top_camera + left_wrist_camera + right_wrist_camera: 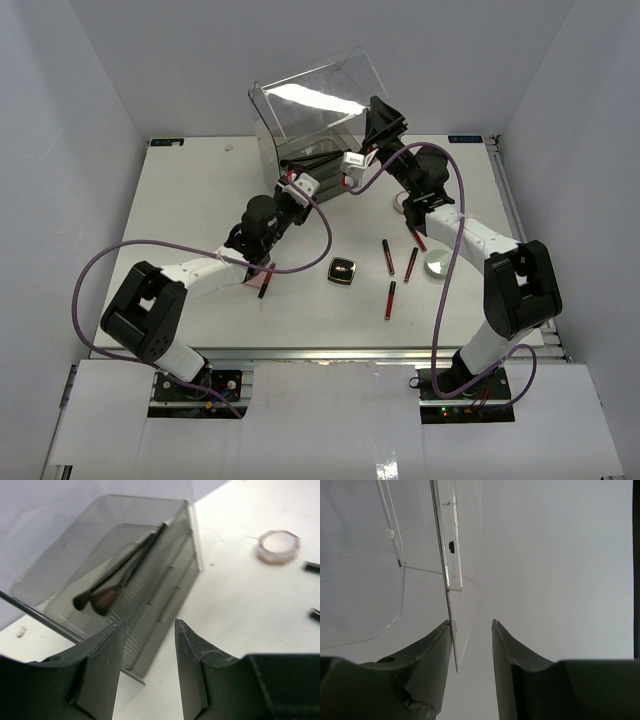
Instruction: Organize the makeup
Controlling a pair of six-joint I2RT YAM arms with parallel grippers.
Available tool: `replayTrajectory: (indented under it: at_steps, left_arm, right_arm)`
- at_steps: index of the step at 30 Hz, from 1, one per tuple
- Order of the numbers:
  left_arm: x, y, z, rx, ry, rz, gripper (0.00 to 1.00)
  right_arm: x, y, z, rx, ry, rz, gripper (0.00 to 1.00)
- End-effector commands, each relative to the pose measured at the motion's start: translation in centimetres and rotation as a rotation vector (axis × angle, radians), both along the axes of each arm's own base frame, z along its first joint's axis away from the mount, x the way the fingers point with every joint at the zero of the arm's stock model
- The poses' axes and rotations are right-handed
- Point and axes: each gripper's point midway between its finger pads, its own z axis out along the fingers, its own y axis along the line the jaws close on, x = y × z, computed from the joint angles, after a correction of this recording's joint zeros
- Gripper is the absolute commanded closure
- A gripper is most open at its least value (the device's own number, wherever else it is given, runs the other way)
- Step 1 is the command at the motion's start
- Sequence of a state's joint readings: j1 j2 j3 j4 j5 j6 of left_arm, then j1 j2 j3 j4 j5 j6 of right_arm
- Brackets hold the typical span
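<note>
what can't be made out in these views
Top view: pink palette mostly under the left arm; small jar partly behind the right arm.
Left wrist view: two tubes cut off by the right edge; brushes blurred behind the tinted drawer box wall.

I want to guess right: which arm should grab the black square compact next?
Left. The left claw is open and empty beside the box; the right claw straddles the raised clear lid, probably propping it.
</note>
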State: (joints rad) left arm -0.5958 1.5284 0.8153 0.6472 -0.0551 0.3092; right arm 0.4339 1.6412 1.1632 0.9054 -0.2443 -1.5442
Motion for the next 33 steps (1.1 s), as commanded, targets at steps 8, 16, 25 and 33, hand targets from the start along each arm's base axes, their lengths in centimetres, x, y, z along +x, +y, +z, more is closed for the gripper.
replayTrajectory:
  at_steps: [8, 16, 25, 33]
  left_arm:
    - [-7.9, 4.1, 5.7, -0.138, 0.023, -0.026, 0.30]
    - [-9.8, 4.8, 5.8, -0.398, 0.224, 0.010, 0.16]
    - [-9.7, 0.0, 1.2, -0.710, 0.529, -0.099, 0.20]
    - [-5.2, -0.4, -1.2, -1.137, 0.587, 0.079, 0.21]
  right_arm:
    - [-3.2, -2.1, -6.1, -0.084, 0.071, -0.054, 0.46]
    - [-4.5, -3.9, -15.7, -0.104, 0.470, -0.088, 0.25]
    - [-15.6, -1.1, -18.0, 0.112, 1.323, 0.245, 0.23]
    - [-23.0, -0.4, -18.3, 0.340, 1.730, 0.558, 0.30]
